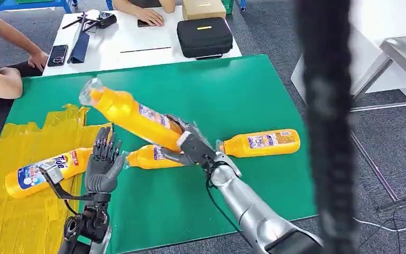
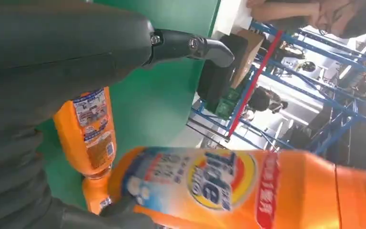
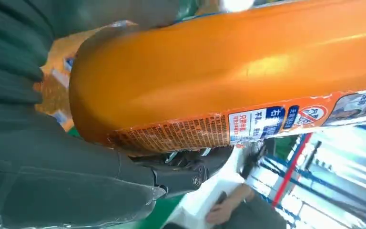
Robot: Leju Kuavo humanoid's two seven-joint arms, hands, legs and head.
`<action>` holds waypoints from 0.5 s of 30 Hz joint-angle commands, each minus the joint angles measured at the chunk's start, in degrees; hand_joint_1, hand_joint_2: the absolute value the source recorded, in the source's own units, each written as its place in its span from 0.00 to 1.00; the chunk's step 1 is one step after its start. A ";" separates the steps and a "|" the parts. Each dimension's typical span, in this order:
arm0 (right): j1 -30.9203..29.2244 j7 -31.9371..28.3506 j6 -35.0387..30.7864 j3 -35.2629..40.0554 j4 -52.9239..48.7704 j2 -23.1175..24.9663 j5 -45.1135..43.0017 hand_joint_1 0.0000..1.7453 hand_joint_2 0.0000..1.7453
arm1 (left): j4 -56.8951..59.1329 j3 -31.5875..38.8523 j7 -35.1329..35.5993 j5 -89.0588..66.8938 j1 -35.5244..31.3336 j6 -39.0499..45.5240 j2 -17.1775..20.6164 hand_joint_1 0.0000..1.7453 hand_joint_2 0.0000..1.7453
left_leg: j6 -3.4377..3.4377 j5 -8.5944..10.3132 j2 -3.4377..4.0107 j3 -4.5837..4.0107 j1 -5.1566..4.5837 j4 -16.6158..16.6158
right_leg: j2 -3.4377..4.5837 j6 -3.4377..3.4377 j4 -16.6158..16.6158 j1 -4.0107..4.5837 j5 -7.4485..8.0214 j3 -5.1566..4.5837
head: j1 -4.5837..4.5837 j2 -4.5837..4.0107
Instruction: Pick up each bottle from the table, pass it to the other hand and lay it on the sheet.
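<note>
My right hand (image 1: pixel 190 147) grips the base end of an orange bottle (image 1: pixel 129 114) and holds it tilted above the green table (image 1: pixel 254 90), cap up and to the left. The right wrist view has that bottle (image 3: pixel 228 71) lying across the hand. My left hand (image 1: pixel 104 159) stands open with its fingers upright, just below the raised bottle's neck end; its wrist view has the Tide-labelled bottle (image 2: pixel 219 186) close in front. One bottle (image 1: pixel 47 172) lies on the yellow sheet (image 1: pixel 10 143). Two more bottles lie on the table, one (image 1: pixel 150 157) between my hands and one (image 1: pixel 261 143) to the right.
Behind the green table stands a white table (image 1: pixel 137 39) with a black case (image 1: pixel 204 37), a phone (image 1: pixel 57 55) and a cardboard box (image 1: pixel 203 8). People sit at its far and left sides. A blurred black strap (image 1: pixel 325 127) hangs at right, beside a metal table (image 1: pixel 402 58).
</note>
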 commanded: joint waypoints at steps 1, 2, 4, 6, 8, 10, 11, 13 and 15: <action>-3.57 0.42 0.09 3.40 9.62 2.44 0.84 1.00 1.00 | 4.73 -1.61 -0.19 0.05 -3.00 0.45 1.08 0.00 1.00 | -0.24 -0.12 0.06 0.26 0.08 0.04 | -0.07 -0.05 0.02 0.08 -0.11 0.27 | 0.00 0.00; -3.64 0.42 0.43 3.52 9.89 2.46 0.83 1.00 1.00 | 4.73 -1.66 -0.19 0.04 -3.01 0.60 1.12 0.00 1.00 | -0.17 -0.07 0.05 0.18 0.04 -0.01 | -0.04 -0.03 -0.01 0.04 -0.06 0.18 | 0.00 0.00; -3.13 0.98 0.53 5.02 10.50 3.17 2.21 1.00 1.00 | 4.60 -1.66 -0.24 0.07 -2.99 0.87 0.98 0.00 1.00 | -0.21 -0.11 0.05 0.23 0.08 0.04 | -0.08 -0.04 0.01 0.07 -0.10 0.25 | 0.00 0.00; -2.71 1.93 0.05 6.92 11.44 4.61 3.92 1.00 1.00 | 4.83 -2.01 -0.25 0.14 -3.36 0.75 0.69 0.00 1.00 | -0.14 -0.06 0.04 0.15 0.05 -0.01 | -0.04 -0.02 -0.03 0.05 -0.05 0.15 | 0.02 0.00; -2.68 3.18 -0.34 8.80 12.28 6.08 5.33 1.00 1.00 | 5.17 -2.46 -0.09 0.18 -3.89 0.54 0.39 0.00 1.00 | -0.17 -0.10 0.10 0.21 0.05 0.00 | -0.01 -0.03 0.00 0.04 -0.08 0.19 | 0.00 0.00; -2.36 5.56 -0.59 12.72 11.59 6.45 6.19 1.00 1.00 | 5.53 -2.87 -0.05 0.20 -4.47 0.61 0.12 0.00 1.00 | -0.13 -0.05 0.07 0.10 0.05 0.00 | -0.03 -0.03 0.00 0.04 -0.04 0.06 | 0.00 0.00; -1.90 7.51 -0.28 16.42 10.18 6.45 5.11 1.00 1.00 | 5.53 -3.22 -0.15 0.15 -4.70 0.70 -0.04 0.00 1.00 | -0.31 -0.22 0.11 0.35 0.14 0.13 | -0.09 -0.06 0.09 0.13 -0.21 0.34 | 0.00 0.00; -1.90 11.04 -1.46 24.63 8.87 6.45 1.78 1.00 1.00 | 5.31 -3.73 -0.17 0.14 -4.90 1.20 -0.19 0.00 1.00 | -0.21 -0.12 0.05 0.20 0.08 0.05 | -0.09 -0.04 0.04 0.07 -0.13 0.19 | 0.00 0.00; -1.87 11.62 -2.07 25.93 8.58 6.45 0.80 1.00 1.00 | 5.24 -3.82 -0.17 0.13 -4.91 1.32 -0.20 0.00 1.00 | -0.22 -0.14 0.09 0.20 0.11 0.07 | -0.07 -0.04 0.04 0.10 -0.13 0.18 | 0.00 0.00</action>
